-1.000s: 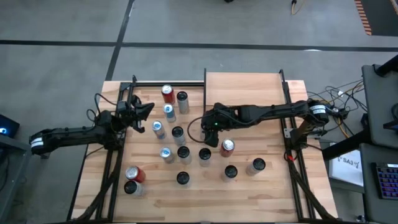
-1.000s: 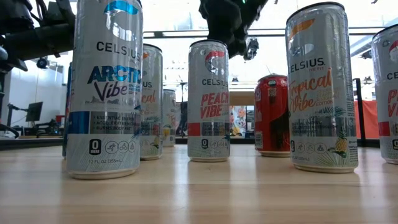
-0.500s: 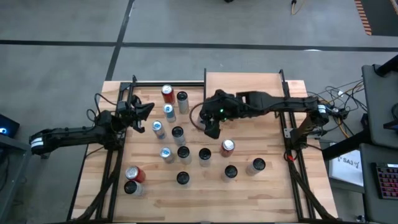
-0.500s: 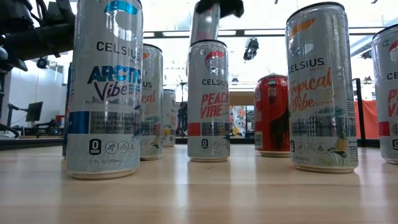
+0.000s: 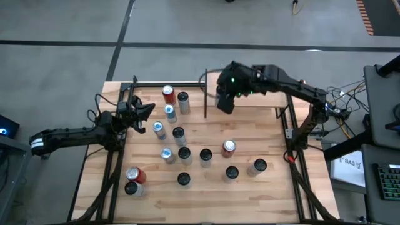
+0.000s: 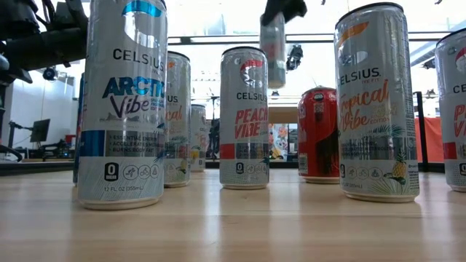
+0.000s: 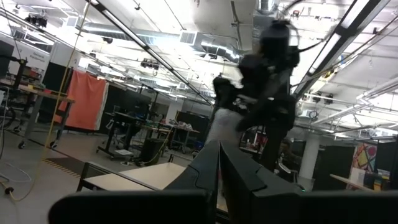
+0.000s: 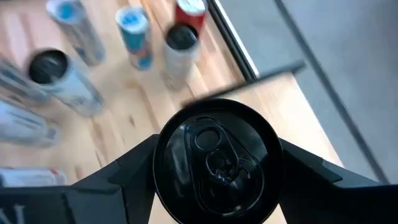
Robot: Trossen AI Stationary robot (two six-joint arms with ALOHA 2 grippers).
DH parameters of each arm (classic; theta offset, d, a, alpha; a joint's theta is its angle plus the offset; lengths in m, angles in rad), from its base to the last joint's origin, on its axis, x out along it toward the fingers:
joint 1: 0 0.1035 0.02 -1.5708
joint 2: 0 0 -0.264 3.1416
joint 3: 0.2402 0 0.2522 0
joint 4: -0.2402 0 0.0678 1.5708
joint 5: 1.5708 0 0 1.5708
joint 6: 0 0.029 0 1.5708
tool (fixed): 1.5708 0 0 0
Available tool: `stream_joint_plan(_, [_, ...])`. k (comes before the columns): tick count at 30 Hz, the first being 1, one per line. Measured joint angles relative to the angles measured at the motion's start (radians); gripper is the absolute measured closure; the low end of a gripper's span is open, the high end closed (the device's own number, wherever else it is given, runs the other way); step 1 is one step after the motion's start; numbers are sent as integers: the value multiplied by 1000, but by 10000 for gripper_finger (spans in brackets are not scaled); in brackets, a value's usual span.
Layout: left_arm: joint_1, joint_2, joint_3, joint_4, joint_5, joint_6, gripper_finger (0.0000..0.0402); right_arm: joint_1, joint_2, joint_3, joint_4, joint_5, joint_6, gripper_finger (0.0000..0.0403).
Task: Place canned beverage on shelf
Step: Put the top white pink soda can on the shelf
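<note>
The right end effector (image 5: 226,95) is at about 1 o'clock from the middle of the light-wood plank table (image 5: 206,194), high above the near edge of the small rectangular light-wood shelf with thin black metal posts (image 5: 250,84). Its two dark fingers (image 8: 130,168) pinch a slim silver canned beverage with a black lid (image 8: 217,158) from both sides. In the low view this can (image 6: 273,47) hangs upright in the air, well above the table and clear of the other cans.

The left end effector (image 5: 140,111) waits at about 9 o'clock, at the left edge of the table, with its fingers pressed together and nothing between them. In the left wrist view its dark fingers (image 7: 242,177) meet in one line, and the other arm shows far off with the can.

On the table many other cans stand upright. A red can (image 5: 168,94) and a black-top can (image 5: 182,99) stand at about 11 o'clock, near the left post of the shelf. A second red can (image 5: 229,147) stands near the middle, a little toward 3 o'clock. A third red can (image 5: 135,174) is at about 8 o'clock. In the low view a silver and blue can with the words Arctic Vibe (image 6: 124,109) stands nearest.
</note>
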Motion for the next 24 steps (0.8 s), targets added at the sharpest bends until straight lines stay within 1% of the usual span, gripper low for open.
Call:
stream_joint_plan(5, [0, 0, 0, 0, 0, 0, 402, -116, 0, -15, 3, -77, -73, 159])
stream_joint_plan(11, [0, 0, 0, 0, 0, -5, 402, -210, 0, -37, 54, -177, -122, 159])
stream_joint_plan(16, [0, 0, 0, 0, 0, -11, 402, -242, 2, -83, 83, -192, -149, 159])
stream_joint_plan(24, [0, 0, 0, 0, 0, -26, 402, -246, -4, -150, 139, -193, -151, 159])
